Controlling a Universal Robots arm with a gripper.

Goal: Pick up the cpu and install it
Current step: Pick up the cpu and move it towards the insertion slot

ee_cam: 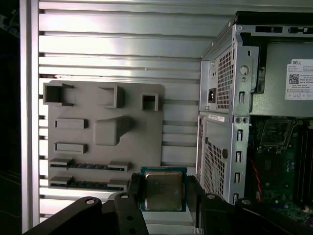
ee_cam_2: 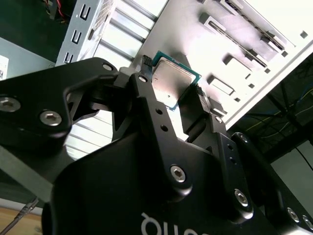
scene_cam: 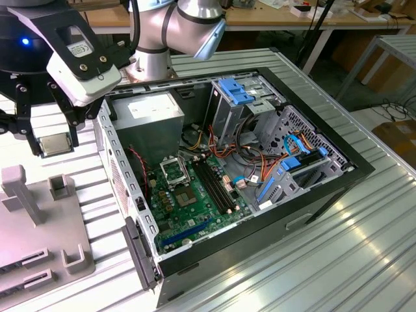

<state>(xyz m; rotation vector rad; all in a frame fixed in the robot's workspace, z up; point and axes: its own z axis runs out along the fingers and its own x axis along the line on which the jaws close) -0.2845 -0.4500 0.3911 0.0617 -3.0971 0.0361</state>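
Pinches the cpu [ee_cam: 164, 192] by two opposite edges in the gripper [ee_cam: 164, 183], black fingers [ee_cam_2: 146, 85] pressed against its sides, silver-grey metal top facing up. Hangs in the air, clear of the ribbed metal table [scene_cam: 338, 260]. Sits, in the exterior view, at twelve o'clock from the grey fixture plate [scene_cam: 39, 227] and at nine o'clock from the open computer case [scene_cam: 364, 170]. Lies well apart from the silver-framed socket [scene_cam: 174, 172], found at eleven o'clock on the green motherboard [scene_cam: 195, 218].
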